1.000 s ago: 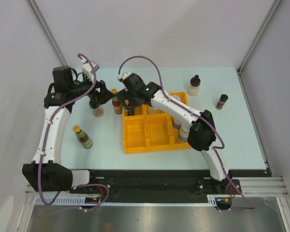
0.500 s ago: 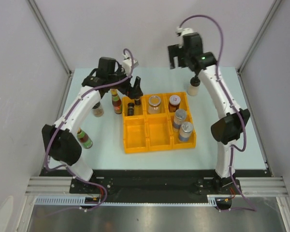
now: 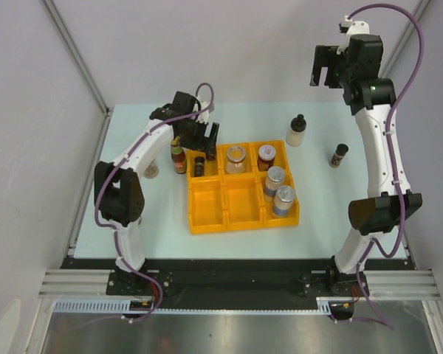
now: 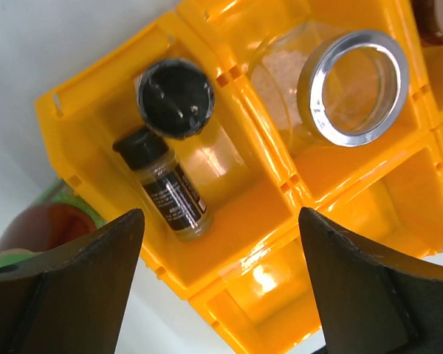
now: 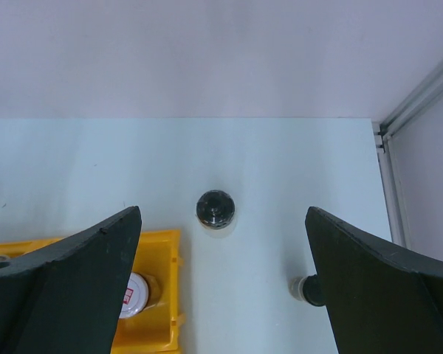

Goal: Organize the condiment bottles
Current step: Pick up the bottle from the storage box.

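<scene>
My left pincer [image 4: 218,243] hangs released over the far-left compartment of the yellow tray [image 3: 207,221], which holds two black-capped spice jars [image 4: 176,98]. My right pincer [image 3: 325,77], also released, hovers high above the far-right corner of the desk [image 3: 162,236], where a black-capped bottle [image 3: 297,131] stands loose.
</scene>
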Robot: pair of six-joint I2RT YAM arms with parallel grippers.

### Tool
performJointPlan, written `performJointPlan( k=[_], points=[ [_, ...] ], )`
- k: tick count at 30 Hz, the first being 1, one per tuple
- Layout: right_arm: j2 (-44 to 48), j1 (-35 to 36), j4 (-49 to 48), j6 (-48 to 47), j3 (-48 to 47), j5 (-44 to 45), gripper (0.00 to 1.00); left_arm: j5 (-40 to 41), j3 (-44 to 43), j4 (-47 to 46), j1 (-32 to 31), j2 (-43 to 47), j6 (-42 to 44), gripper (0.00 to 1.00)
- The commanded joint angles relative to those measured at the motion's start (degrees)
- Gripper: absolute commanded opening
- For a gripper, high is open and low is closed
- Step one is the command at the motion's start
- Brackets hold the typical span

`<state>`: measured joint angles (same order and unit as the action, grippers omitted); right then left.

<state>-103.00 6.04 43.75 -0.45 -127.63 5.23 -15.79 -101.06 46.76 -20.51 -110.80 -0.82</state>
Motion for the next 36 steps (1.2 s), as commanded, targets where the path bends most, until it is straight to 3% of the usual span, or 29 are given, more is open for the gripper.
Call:
performJointPlan(
  k=[1,9,26,36],
  points=[
    [1.40,-0.68,-2.79,0.18,2.74,-2.07,1.00,5.24,-1.52,3.86,-0.23,0.33,-4.63,0.91],
    [0.87,-1.30,-3.76,1.68,4.93,-4.71,1.00,8.76,3.58,3.60,-0.93,-1.34,-4.89,0.94],
    [1.66,-1.47,-5.60,2.38,10.30,-8.40,1.00,9.55,5.25,2.64,-3.66,-9.95,-4.80,0.84],
    [0.87,-1.56,-5.51,2.21,11.18,-9.80,1.00,14.55,6.75,1.40,-3.83,-9.01,-5.07,0.82]
  ],
)
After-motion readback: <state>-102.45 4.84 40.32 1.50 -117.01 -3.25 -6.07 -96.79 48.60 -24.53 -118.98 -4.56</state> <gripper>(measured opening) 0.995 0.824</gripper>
